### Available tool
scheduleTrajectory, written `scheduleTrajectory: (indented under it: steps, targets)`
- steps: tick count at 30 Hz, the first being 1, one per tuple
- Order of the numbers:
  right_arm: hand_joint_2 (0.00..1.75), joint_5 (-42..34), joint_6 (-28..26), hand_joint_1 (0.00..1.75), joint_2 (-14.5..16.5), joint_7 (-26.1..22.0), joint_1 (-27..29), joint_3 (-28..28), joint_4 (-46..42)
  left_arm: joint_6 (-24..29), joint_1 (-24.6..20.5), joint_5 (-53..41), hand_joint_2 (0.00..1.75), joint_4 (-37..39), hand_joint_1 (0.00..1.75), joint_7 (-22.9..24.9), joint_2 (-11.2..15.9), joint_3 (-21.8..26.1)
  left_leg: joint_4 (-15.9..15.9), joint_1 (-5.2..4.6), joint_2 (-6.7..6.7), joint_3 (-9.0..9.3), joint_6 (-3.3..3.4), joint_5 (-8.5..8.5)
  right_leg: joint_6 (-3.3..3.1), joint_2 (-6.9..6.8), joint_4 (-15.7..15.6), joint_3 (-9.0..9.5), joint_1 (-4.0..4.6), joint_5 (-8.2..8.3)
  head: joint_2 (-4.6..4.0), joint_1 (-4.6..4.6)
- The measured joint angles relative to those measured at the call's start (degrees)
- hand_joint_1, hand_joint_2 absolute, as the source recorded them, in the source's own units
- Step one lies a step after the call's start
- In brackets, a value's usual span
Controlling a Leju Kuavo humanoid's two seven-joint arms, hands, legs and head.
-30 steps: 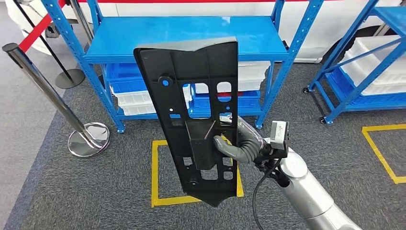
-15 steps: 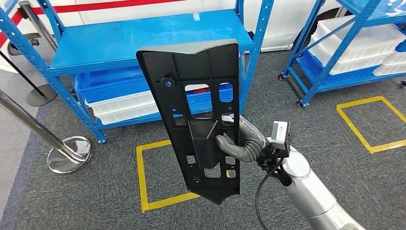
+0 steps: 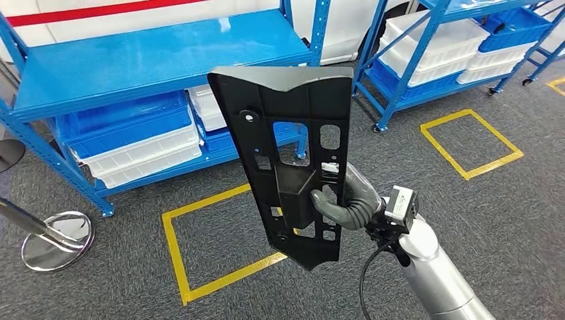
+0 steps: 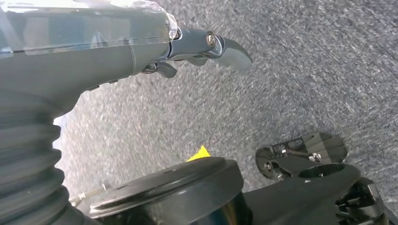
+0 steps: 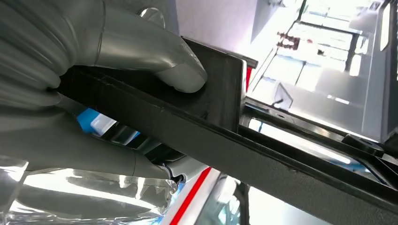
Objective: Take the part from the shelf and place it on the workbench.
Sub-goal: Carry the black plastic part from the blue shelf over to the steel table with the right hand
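The part (image 3: 293, 153) is a long black plastic panel with cut-outs, held upright in front of me. My right hand (image 3: 346, 200) grips it at its right edge, low down, the thumb pressed on its raised middle block. The right wrist view shows that thumb (image 5: 173, 70) lying on the black panel (image 5: 211, 136), fingers wrapped behind. My left hand (image 4: 206, 47) hangs over the grey carpet with its fingers apart and nothing in it. The blue shelf (image 3: 146, 53) stands behind the panel.
White and blue bins (image 3: 133, 143) sit on the shelf's lower level. A second blue rack (image 3: 433, 47) with white bins stands at the right. Yellow floor squares (image 3: 220, 247) (image 3: 470, 143) mark the grey carpet. A chrome post base (image 3: 56, 230) stands at the left.
The whole view has swung right: shelf, post and floor squares slid left and more of the second rack came in. The panel stays in my right hand, now slightly further right in the picture.
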Motion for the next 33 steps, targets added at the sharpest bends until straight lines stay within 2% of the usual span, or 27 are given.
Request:
scheduleTrajectory:
  steps: [2,3,4,5,7,9,11,12,13,14,15,16,17,18,20,22,23,25,26,27,28,29,30,31,33]
  targets:
    - [1.75,0.50,-0.21,1.75,0.01,-0.21,0.22,-0.66,-0.52,0.00,-0.03,-0.01,1.75,0.00,0.00,-0.04,-0.01,0.00,0.01,-0.28,1.21,0.15,-0.25,-0.21,-0.79,-2.14,-7.95,4.36,0.55,2.69,0.00,0.00]
    - [1.75,1.09,-0.48,1.75,0.03,-0.44,0.25,-0.94,-0.81,0.00,-0.03,0.00,1.75,0.00,0.00,-0.06,-0.02,0.01,0.00,-0.45,1.76,0.19,-0.46,-0.33,-1.30,-3.04,-10.62,5.73,0.90,3.23,0.00,-0.01]
    - [1.75,1.94,-0.86,1.75,0.04,-0.77,0.35,-1.24,-1.06,0.01,0.00,0.01,1.75,0.00,0.00,-0.08,-0.01,0.01,0.00,-0.62,2.27,0.25,-0.73,-0.48,-1.75,-3.60,-11.98,6.32,1.21,3.22,0.00,-0.01]
    - [1.75,2.84,-1.29,1.75,0.06,-1.12,0.60,-1.56,-1.26,0.02,0.01,0.03,1.75,0.00,0.00,-0.09,0.01,0.02,-0.06,-0.75,2.79,0.34,-0.98,-0.59,-2.09,-3.35,-12.16,6.30,1.42,3.07,0.00,-0.01]
    - [1.75,4.09,-1.93,1.75,0.07,-1.88,1.69,-2.60,-1.77,0.03,-0.02,0.05,1.75,0.00,0.00,-0.08,0.04,0.03,-0.07,-0.80,3.41,0.70,-1.54,-0.96,-2.61,-2.11,-12.43,6.30,1.17,3.20,0.00,-0.01]
    - [1.75,4.65,-2.27,1.75,0.07,-2.86,3.02,-4.00,-2.49,0.01,-0.02,0.15,1.75,0.00,0.00,-0.02,0.04,0.05,2.07,-0.67,1.56,0.01,-2.17,-2.66,-3.12,-1.04,-12.84,6.48,0.74,3.42,0.00,-0.01]
    - [1.75,5.31,-2.38,1.75,0.05,-3.87,4.30,-5.46,-3.02,-0.04,-0.10,0.45,1.75,0.00,0.00,0.04,0.03,0.11,8.61,-0.48,-1.12,-2.86,-2.64,-6.30,-3.56,-0.10,-12.94,6.49,0.61,3.53,0.00,-0.02]
    - [1.75,5.73,-2.32,1.75,0.04,-4.27,4.98,-6.16,-3.17,-0.05,-0.24,0.63,1.75,0.00,0.00,0.05,0.02,0.17,12.58,-0.46,-1.70,-4.60,-2.74,-8.00,-3.72,0.43,-12.90,6.45,0.66,3.54,0.00,-0.02]
    - [1.75,6.16,-2.15,1.75,0.04,-4.58,5.69,-6.83,-3.36,-0.07,-0.42,0.75,1.75,0.00,0.00,0.06,0.03,0.23,15.47,-0.47,-1.95,-5.82,-2.78,-8.82,-3.77,1.06,-12.83,6.43,0.69,3.53,0.00,-0.02]
    - [1.75,6.54,-1.90,1.75,0.04,-4.82,6.37,-7.46,-3.62,-0.07,-0.55,0.80,1.75,0.00,0.00,0.11,0.02,0.27,16.38,-0.48,-2.04,-6.15,-2.74,-8.44,-3.78,1.79,-12.73,6.43,0.71,3.52,0.00,-0.02]
    - [1.75,6.86,-1.63,1.75,0.05,-5.01,6.98,-8.10,-3.93,-0.07,-0.59,0.84,1.75,0.00,0.00,0.20,0.01,0.28,14.93,-0.46,-2.18,-5.45,-2.63,-6.87,-3.76,2.61,-12.58,6.44,0.71,3.51,0.00,-0.02]
    - [1.75,7.09,-1.41,1.75,0.05,-5.16,7.46,-8.69,-4.28,-0.07,-0.52,0.79,1.75,0.00,0.00,0.33,-0.01,0.28,11.52,-0.43,-2.65,-3.96,-2.46,-4.52,-3.70,3.44,-12.40,6.44,0.70,3.47,0.00,-0.02]
    - [1.75,7.24,-1.27,1.75,0.06,-5.27,7.83,-9.21,-4.59,-0.08,-0.39,0.74,1.75,0.00,0.00,0.47,-0.03,0.29,7.74,-0.37,-3.74,-2.32,-2.22,-2.52,-3.61,4.18,-12.23,6.37,0.64,3.44,0.00,-0.02]
    - [1.75,7.39,-1.16,1.75,0.07,-5.36,8.08,-9.65,-4.84,-0.10,-0.24,0.69,1.75,0.00,0.00,0.58,-0.06,0.30,4.30,-0.27,-5.01,-0.96,-2.00,-1.21,-3.37,4.95,-11.96,6.15,0.62,3.47,0.00,-0.02]
    - [1.75,8.00,-0.51,1.75,0.07,-5.79,8.84,-10.52,-5.50,-0.23,-0.09,0.44,1.75,0.00,0.00,0.85,-0.15,0.32,1.26,-0.26,-6.67,0.11,-1.58,-0.92,-2.62,6.16,-11.72,5.39,0.40,3.80,0.00,-0.01]
    - [1.75,8.77,0.84,1.75,0.10,-6.70,10.13,-11.49,-6.73,-0.55,-0.17,-0.06,1.75,0.01,0.00,1.10,-0.32,0.31,0.58,-0.31,-6.04,0.20,-1.03,-0.91,-1.73,7.19,-11.86,4.83,0.23,4.29,0.00,-0.01]
    - [1.75,9.01,1.55,1.75,0.31,-7.21,10.77,-11.86,-7.40,-0.72,-0.20,-0.31,1.75,0.00,0.00,1.14,-0.38,0.29,0.22,-0.26,-5.46,0.33,-0.65,-0.65,-1.43,6.54,-11.67,4.66,0.28,4.20,0.00,0.00]
    - [1.75,9.46,2.92,1.75,0.93,-7.99,11.68,-12.43,-8.72,-0.92,-0.13,-0.58,1.75,-0.01,0.00,1.16,-0.52,0.28,-0.44,-0.06,-3.98,0.63,-0.01,-0.19,-0.97,3.63,-8.74,3.27,0.48,2.34,0.00,0.00]
    - [1.75,9.69,3.50,1.75,1.38,-8.23,12.17,-12.62,-9.27,-0.92,-0.07,-0.67,1.75,-0.02,0.00,1.17,-0.50,0.28,-0.54,-0.12,-3.24,0.68,0.15,-0.11,-0.78,1.86,-5.53,1.78,0.42,0.59,0.00,0.00]
    - [1.75,9.90,3.99,1.75,1.78,-8.38,12.72,-12.76,-9.75,-0.88,-0.02,-0.74,1.75,-0.02,0.00,1.20,-0.45,0.28,-0.53,-0.17,-2.50,0.62,0.22,-0.11,-0.58,1.00,-1.67,-0.05,0.27,-1.19,0.00,0.00]
    - [1.75,10.02,4.42,1.75,2.23,-8.49,13.41,-12.85,-10.14,-0.84,0.01,-0.83,1.75,-0.02,0.00,1.26,-0.36,0.28,-0.52,-0.20,-1.79,0.57,0.22,-0.14,-0.39,0.64,1.71,-1.65,0.08,-2.41,0.00,0.00]
    - [1.75,10.01,4.82,1.75,2.61,-8.55,14.13,-12.94,-10.44,-0.76,0.02,-0.91,1.75,-0.02,0.00,1.35,-0.24,0.28,-0.51,-0.22,-1.04,0.56,0.20,-0.19,-0.26,0.48,3.50,-2.44,-0.11,-2.67,0.00,0.00]
    - [1.75,9.85,5.21,1.75,2.94,-8.58,14.71,-13.04,-10.70,-0.69,0.02,-0.98,1.75,-0.02,0.00,1.45,-0.11,0.28,-0.49,-0.22,-0.31,0.59,0.13,-0.27,-0.19,0.31,2.98,-2.02,-0.24,-1.84,0.00,0.00]
    - [1.75,9.57,5.59,1.75,3.15,-8.60,15.08,-13.14,-10.97,-0.65,0.02,-1.08,1.75,-0.02,0.00,1.54,-0.01,0.28,-0.49,-0.22,0.38,0.71,0.01,-0.38,-0.20,-0.06,0.17,-0.39,-0.33,-0.21,0.00,0.00]
    - [1.75,8.89,6.31,1.75,3.34,-8.62,15.32,-13.27,-11.60,-0.71,0.01,-1.52,1.75,-0.02,0.00,1.59,0.17,0.17,-0.48,-0.36,1.63,1.02,-0.44,-0.69,-0.63,-2.05,-7.93,4.17,-0.08,2.56,0.00,0.00]
